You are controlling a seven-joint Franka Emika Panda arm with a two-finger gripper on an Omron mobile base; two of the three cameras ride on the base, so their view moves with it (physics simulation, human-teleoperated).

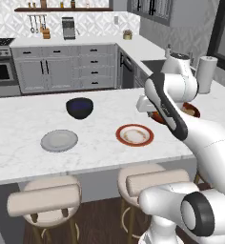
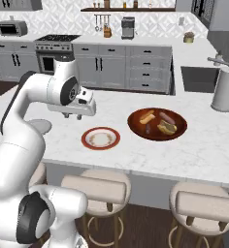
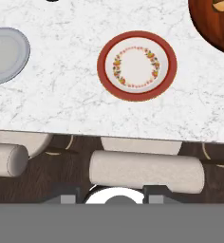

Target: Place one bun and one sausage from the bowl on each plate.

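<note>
The wide reddish-brown bowl [image 2: 134,122] sits at the right of the island counter and holds buns [image 2: 146,116] and sausages [image 2: 166,117]. Its edge also shows in the hand view's top right corner as the bowl [image 3: 213,28]. The red-rimmed plate [image 2: 101,138] [image 3: 136,65] lies bare to the left of the bowl. Further left is the light grey plate [image 1: 59,140] [image 3: 4,54], also bare. My gripper [image 2: 73,116] hovers above the counter, roughly in line with the red-rimmed plate and well short of the bowl. Its fingers stand apart with nothing between them.
A dark blue bowl [image 1: 79,107] stands behind the two plates. A paper towel roll [image 2: 225,89] stands by the sink [image 2: 199,77] at the back right. Padded stools [image 3: 144,171] line the counter's near edge, under the hand.
</note>
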